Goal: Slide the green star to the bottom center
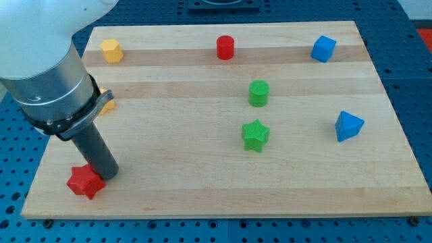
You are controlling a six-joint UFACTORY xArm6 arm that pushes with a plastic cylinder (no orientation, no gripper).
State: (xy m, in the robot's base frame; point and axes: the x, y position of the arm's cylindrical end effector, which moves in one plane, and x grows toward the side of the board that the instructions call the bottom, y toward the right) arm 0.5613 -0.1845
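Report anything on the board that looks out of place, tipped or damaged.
Nothing stands out. Every block sits flat and intact on the board. My tip rests beside the red star, far to the view's left of the green star.

The arm comes in from the view's top left, a broad white shell narrowing into a grey metal cylinder with a dark collar beneath it. From that collar a straight dark rod slants down and towards the view's right. My tip (108, 175) sits low at the view's bottom left, resting at tabletop (202, 182) level. Nothing is clamped or carried; the rod ends bare.
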